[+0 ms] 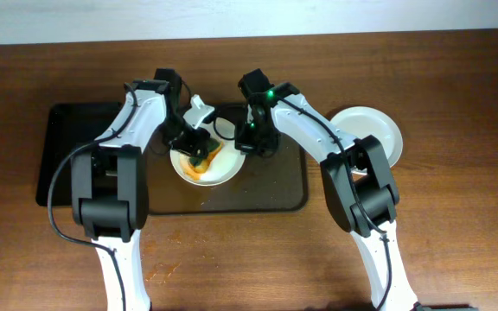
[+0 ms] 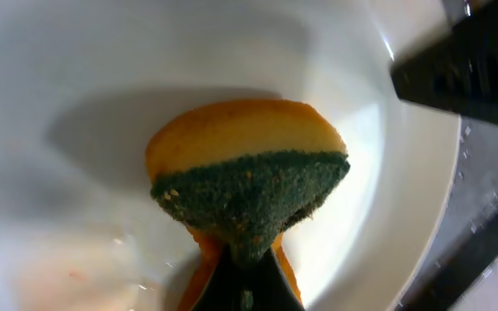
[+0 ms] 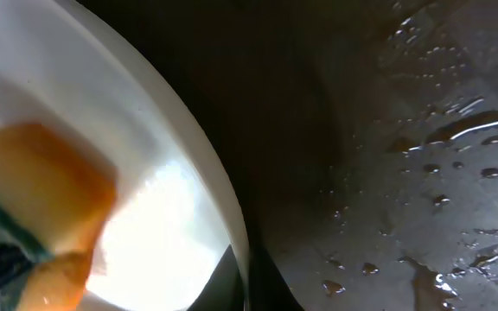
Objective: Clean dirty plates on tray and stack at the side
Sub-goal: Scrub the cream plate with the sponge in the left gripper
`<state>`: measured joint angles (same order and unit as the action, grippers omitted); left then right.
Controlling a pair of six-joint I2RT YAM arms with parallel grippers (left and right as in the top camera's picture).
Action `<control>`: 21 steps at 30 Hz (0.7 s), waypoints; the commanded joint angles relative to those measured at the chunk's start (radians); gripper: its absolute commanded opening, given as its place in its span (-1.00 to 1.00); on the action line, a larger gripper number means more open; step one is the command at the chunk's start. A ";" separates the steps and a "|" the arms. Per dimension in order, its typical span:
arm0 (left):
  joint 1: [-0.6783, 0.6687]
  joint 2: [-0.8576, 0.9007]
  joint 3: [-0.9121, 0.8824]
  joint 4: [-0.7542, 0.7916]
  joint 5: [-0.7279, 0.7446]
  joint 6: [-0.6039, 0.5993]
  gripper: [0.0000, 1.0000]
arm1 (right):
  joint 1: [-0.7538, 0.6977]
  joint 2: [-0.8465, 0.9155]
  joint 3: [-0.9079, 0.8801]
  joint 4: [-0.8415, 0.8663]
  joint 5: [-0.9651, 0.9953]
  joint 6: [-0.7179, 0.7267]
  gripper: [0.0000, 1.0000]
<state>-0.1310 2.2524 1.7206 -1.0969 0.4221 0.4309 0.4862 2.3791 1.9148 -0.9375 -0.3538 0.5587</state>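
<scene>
Soft orange-green sponge [image 2: 249, 173] clamped in my left gripper [image 2: 245, 281]; slick, brittle round white plate [image 2: 59, 69] wants a rim-hold; right gripper [image 1: 251, 138] unclear

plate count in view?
2. Tray plate lies on the tray, under the sponge. Side plate lies on the table, right of the tray; it could be a stack hiding more.
</scene>
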 commanded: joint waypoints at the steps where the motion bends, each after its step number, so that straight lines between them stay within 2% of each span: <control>1: 0.003 0.025 0.006 -0.026 0.006 -0.054 -0.99 | 0.008 0.018 -0.001 0.003 0.013 -0.004 -0.92; 5: 0.034 0.026 0.006 0.073 -0.250 -0.477 -0.99 | 0.003 0.027 -0.001 0.005 0.011 -0.003 -0.92; 7: 0.032 0.025 0.006 0.157 -0.254 -0.573 -0.99 | -0.002 0.040 -0.001 0.012 -0.022 -0.003 -0.92; 11: 0.000 0.025 0.006 0.340 -0.272 -0.573 -0.99 | -0.014 0.048 -0.001 0.011 -0.047 -0.003 -0.92; 13: -0.018 0.026 0.006 0.409 -0.397 -0.623 -0.99 | -0.013 0.048 -0.001 0.011 -0.047 -0.004 -0.92; 15: -0.038 0.025 0.006 0.407 -0.574 -0.725 -0.99 | -0.013 0.048 -0.001 0.011 -0.047 -0.004 -0.92; 17: -0.061 0.026 0.006 0.351 -0.659 -0.726 -0.99 | -0.013 0.048 -0.001 0.011 -0.047 -0.004 -0.92; 21: -0.084 0.025 0.006 0.226 -0.677 -0.726 -0.99 | -0.013 0.048 -0.001 0.011 -0.047 -0.004 -0.92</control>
<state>-0.2234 2.2551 1.7412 -0.8139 -0.1230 -0.2646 0.4721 2.3932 1.9152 -0.9077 -0.4137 0.5701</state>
